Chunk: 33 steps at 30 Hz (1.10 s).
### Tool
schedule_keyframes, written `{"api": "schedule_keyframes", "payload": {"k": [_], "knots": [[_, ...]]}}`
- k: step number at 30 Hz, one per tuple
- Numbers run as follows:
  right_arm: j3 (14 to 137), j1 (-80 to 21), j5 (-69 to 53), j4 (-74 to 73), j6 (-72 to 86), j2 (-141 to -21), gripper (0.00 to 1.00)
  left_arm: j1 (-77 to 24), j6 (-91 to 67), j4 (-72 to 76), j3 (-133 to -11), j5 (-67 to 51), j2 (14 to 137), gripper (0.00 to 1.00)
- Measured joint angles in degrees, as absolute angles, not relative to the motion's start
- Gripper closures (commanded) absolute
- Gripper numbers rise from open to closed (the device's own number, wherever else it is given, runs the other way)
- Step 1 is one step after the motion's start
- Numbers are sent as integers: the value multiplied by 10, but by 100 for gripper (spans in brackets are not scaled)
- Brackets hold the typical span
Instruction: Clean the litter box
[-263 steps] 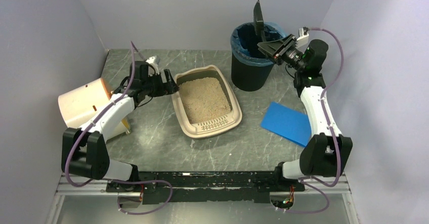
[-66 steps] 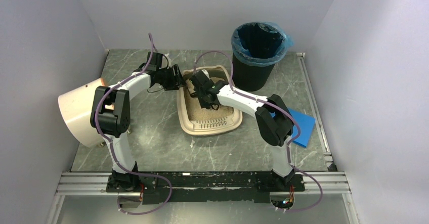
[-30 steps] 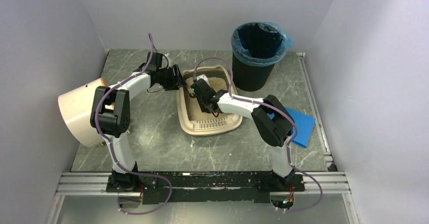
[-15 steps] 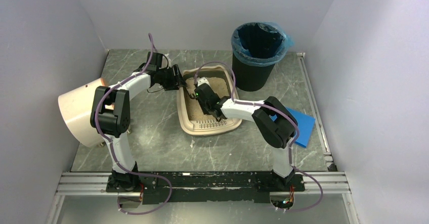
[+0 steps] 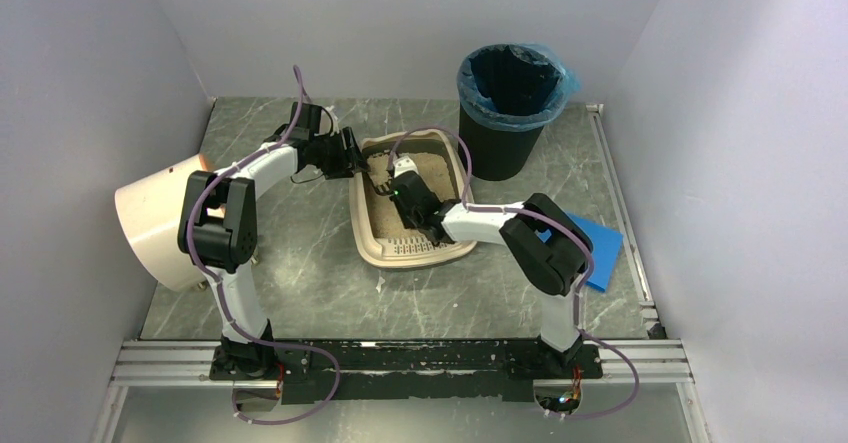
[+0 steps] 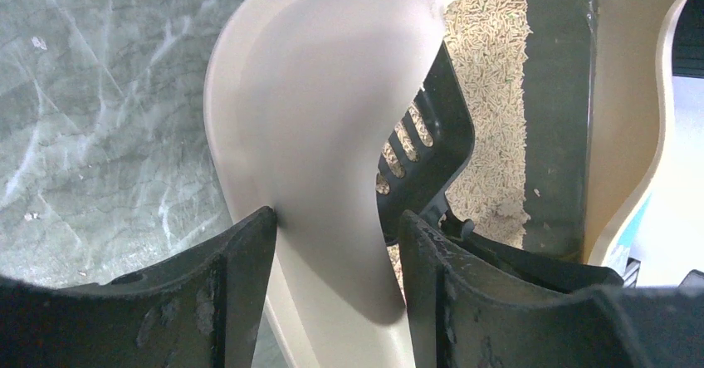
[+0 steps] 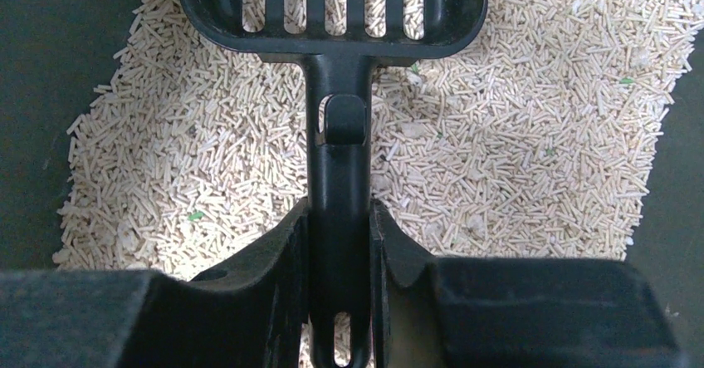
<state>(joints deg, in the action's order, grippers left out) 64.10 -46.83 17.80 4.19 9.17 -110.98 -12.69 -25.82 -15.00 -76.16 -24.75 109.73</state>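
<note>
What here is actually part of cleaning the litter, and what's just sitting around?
In use: litter box, gripped at its rim by the left claw; black scoop, held by the right claw; lined bin, probably for the waste.
Lying about: blue sheet; cream drum.

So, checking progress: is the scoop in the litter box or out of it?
In. The black scoop sits over the pellets inside the litter box, its handle clamped by the right fingers.
</note>
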Motion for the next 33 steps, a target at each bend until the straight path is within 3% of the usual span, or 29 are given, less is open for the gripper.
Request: {"api": "schedule_keyframes", "payload": {"k": [17,33], "knots": [[558,-468,175,113,78,-1026,100,-129,-284,-153,-757,-242,1029,36],[455,-474,190,99,66,-859,100,-129,-286,-143,-714,-230,902,36]]}}
